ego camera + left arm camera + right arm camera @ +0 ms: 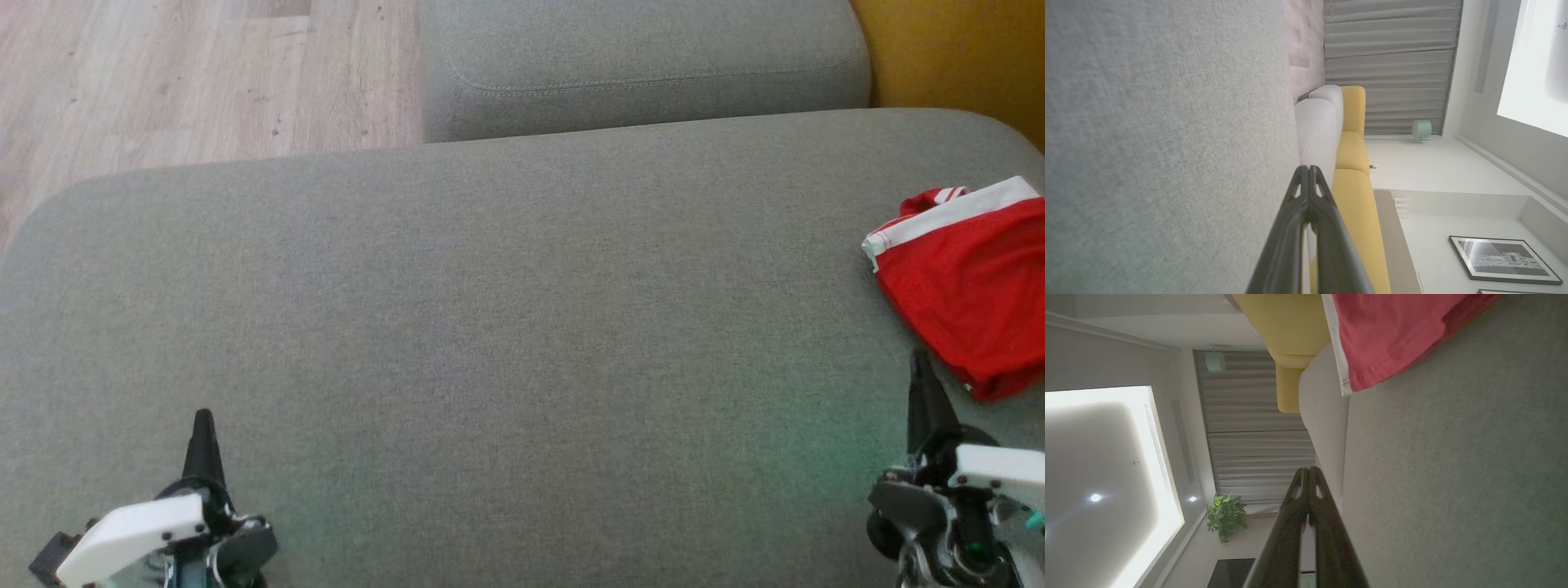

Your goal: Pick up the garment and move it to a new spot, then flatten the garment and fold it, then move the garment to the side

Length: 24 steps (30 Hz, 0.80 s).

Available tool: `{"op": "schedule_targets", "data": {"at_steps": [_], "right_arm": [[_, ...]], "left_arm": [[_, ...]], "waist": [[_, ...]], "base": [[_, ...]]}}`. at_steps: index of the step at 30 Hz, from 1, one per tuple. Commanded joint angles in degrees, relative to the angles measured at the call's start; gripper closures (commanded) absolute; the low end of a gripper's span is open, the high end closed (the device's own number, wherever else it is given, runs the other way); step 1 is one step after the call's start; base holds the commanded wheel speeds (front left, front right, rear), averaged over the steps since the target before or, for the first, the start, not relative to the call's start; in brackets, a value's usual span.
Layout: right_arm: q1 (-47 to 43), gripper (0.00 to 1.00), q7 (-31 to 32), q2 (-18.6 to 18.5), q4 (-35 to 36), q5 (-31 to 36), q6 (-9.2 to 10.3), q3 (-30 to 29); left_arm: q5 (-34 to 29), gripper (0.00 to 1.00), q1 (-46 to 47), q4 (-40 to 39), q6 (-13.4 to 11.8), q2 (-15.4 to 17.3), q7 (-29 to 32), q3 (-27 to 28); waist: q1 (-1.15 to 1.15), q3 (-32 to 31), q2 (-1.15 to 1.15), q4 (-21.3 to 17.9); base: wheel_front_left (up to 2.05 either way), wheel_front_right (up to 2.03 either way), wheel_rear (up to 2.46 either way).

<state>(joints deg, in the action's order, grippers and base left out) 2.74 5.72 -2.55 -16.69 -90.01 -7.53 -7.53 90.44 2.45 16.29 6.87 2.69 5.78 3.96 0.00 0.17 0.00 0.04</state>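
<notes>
Closed right pincer (920, 361) just beside the red garment (971, 286)

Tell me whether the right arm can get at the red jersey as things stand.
Probably yes. The right gripper sits just short of the garment, with bare grey cushion between them. Its shut jaws would need opening first.

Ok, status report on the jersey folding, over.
Left gripper shut, empty. Right gripper shut, empty, just short of garment. Garment folded, on right side of cushion. Nothing in the way.
</notes>
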Motion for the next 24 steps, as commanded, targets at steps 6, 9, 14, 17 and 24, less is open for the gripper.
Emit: {"op": "schedule_targets", "data": {"at_steps": [6,9,14,17,24], "right_arm": [[3.4,1.0,0.8,-0.3,2.7,-2.1,0.04,1.0],[3.4,1.0,0.8,-0.3,2.7,-2.1,0.04,1.0],[3.4,1.0,0.8,-0.3,2.7,-2.1,0.04,1.0],[3.4,1.0,0.8,-0.3,2.7,-2.1,0.04,1.0],[3.4,1.0,0.8,-0.3,2.7,-2.2,0.04,1.0]], "left_arm": [[1.8,1.0,3.7,-2.2,0.6,0.3,0.7,2.5],[1.8,1.0,3.7,-2.2,0.6,0.3,0.7,2.5],[1.7,1.0,3.7,-2.2,0.6,0.3,0.7,2.5],[1.7,1.0,3.7,-2.2,0.6,0.3,0.7,2.5],[1.7,1.0,3.7,-2.2,0.6,0.2,0.7,2.5]], "waist": [[0.0,0.0,0.0,0.0],[0.0,0.0,0.0,0.0],[0.0,0.0,0.0,0.0],[0.0,0.0,0.0,0.0],[0.0,0.0,0.0,0.0]], "base": [[0.0,0.0,0.0],[0.0,0.0,0.0],[0.0,0.0,0.0],[0.0,0.0,0.0],[0.0,0.0,0.0]]}}
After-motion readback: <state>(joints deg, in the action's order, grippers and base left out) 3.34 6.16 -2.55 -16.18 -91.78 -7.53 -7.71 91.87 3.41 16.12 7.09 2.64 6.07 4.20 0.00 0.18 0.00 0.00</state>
